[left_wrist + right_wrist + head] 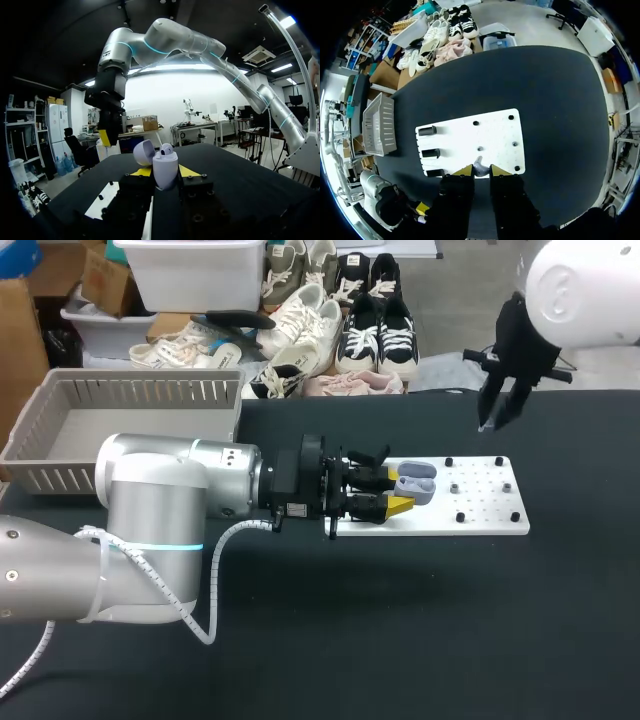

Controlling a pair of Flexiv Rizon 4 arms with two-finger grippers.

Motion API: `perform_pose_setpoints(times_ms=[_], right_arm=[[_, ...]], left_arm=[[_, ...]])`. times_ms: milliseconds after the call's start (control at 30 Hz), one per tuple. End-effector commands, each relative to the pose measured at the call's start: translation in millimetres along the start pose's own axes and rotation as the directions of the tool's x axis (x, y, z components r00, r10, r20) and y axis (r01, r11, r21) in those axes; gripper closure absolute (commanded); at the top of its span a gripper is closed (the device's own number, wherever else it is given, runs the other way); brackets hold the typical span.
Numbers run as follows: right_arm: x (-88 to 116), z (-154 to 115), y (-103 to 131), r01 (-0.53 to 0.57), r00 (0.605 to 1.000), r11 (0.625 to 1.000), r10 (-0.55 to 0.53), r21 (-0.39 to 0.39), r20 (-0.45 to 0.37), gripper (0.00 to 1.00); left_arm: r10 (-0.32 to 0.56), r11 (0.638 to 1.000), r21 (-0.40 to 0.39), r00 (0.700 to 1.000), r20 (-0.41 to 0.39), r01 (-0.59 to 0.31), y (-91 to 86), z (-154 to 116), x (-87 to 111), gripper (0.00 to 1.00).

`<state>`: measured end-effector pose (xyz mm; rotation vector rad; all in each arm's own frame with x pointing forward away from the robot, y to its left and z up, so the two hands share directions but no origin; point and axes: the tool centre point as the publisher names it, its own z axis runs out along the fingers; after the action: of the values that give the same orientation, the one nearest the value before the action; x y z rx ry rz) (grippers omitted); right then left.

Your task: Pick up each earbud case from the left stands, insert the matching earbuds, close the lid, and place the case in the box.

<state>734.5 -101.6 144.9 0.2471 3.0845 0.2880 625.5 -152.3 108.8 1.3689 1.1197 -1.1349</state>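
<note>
Jaws of the left gripper (398,492) clamp the open lilac plastic earbud case (164,169) above the white pegged board (485,502). The right gripper (479,173) nips a small pale earbud (478,164), so I think a tilted approach may drop it.

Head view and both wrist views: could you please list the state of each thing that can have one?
earbud case: lid open, held over the board.
left gripper: shut on the earbud case.
right gripper: shut on a small pale earbud, above the board.
stands: nothing on them.
box: no case visible inside.
</note>
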Motion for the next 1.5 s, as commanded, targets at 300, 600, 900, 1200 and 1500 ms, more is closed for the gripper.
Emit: perform_pose_setpoints(times_ms=[300,600,900,1200,1500], right_arm=[[86.8,-66.3,37.0,0.134,0.99,0.99,-0.136,0.047,0.039,1.0],[130.4,-58.8,65.0,0.258,0.966,0.965,-0.257,0.038,-0.035,1.0],[142.5,-48.8,73.0,0.326,0.945,0.944,-0.325,0.057,-0.035,1.0],[142.5,-48.8,73.0,0.326,0.945,0.944,-0.325,0.057,-0.035,1.0],[147.5,-49.9,78.7,0.342,0.94,0.939,-0.341,0.022,-0.025,1.0]], left_arm=[[0.001,1.0,-0.005,1.0,0.0,-0.001,-1.1,0.6,0.2,1.0],[0.001,1.0,-0.005,1.0,0.0,-0.001,-1.1,0.6,0.2,1.0],[0.001,1.0,-0.005,1.0,0.0,-0.001,-1.1,0.6,0.2,1.0],[0.001,1.0,-0.005,1.0,0.0,-0.001,-1.1,0.6,0.2,1.0],[0.001,1.0,-0.005,1.0,0.0,-0.001,-1.1,0.6,0.2,1.0]])
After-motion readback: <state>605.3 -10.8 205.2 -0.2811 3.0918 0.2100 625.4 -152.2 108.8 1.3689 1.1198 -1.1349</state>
